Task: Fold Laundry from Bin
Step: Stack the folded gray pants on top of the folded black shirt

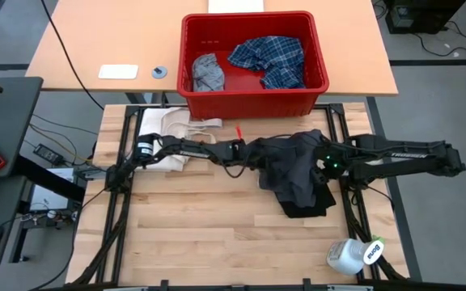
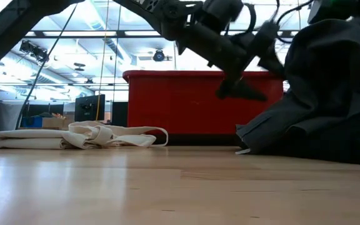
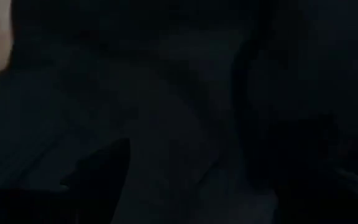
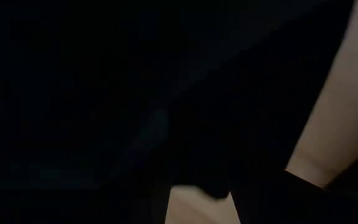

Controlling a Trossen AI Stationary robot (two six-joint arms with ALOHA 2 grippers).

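Wooden desk under your arms carries the black garment right of centre. Your left pincer stands apart at its edge. Your right pincer is buried in the cloth; I cannot tell its state. Behind sits the red bin, holding plaid and grey laundry.

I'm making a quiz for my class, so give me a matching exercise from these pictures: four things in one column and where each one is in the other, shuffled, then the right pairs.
Things:
1. plaid shirt
2. black garment
3. cream cloth
4. white bottle

Places:
A. lying at the table's front right corner
B. inside the red bin
C. on the table, left of the bin's front
D. bunched mid-table between the two arms

Pairs: 1-B, 2-D, 3-C, 4-A
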